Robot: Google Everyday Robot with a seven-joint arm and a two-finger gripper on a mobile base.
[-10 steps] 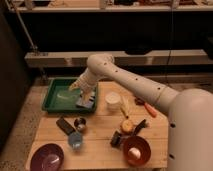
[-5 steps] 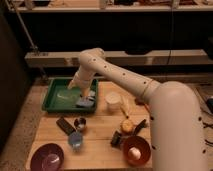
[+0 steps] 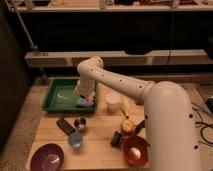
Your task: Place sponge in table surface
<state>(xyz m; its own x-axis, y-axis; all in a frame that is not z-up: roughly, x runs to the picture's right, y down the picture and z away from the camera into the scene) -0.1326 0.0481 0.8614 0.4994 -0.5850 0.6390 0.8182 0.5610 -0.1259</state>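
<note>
The sponge [image 3: 82, 103] is a small light-blue block lying at the near right corner of the green tray [image 3: 56, 95]. My gripper [image 3: 83, 99] reaches down toward that corner from the white arm and sits right over the sponge, open. Its fingertips partly cover it, and I cannot tell if they touch it. The table surface [image 3: 100, 127], pale wooden planks, spreads out in front of the tray.
A white cup [image 3: 114, 101] stands just right of the tray. Nearer are a dark brown block [image 3: 65, 125], a small metal cup [image 3: 80, 123], a blue cup [image 3: 75, 141], a purple bowl [image 3: 47, 157], an orange bowl [image 3: 135, 150] and a yellow object [image 3: 127, 126].
The arm's elbow has swung left and the gripper has sunk slightly lower toward the tray's right corner, still over the sponge. The sponge has not moved.
</note>
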